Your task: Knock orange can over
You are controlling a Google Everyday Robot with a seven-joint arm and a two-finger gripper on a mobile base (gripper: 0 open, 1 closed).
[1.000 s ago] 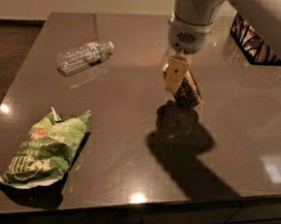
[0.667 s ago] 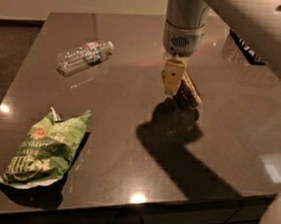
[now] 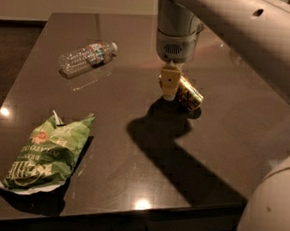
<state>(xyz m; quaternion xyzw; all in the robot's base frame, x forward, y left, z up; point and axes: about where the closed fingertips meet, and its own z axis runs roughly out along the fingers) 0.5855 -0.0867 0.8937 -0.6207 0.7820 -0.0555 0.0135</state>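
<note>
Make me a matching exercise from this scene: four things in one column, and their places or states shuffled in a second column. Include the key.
Things:
1. orange can
2. water bottle
3. green bag
4. gripper

Places or states:
A. lying flat near the front left corner of the table
B. pointing down from the arm over mid-table
C. on its side, far left of the table
D. tipped off upright, close beside the gripper

Pairs: 1-D, 2-C, 3-A, 4-B
</note>
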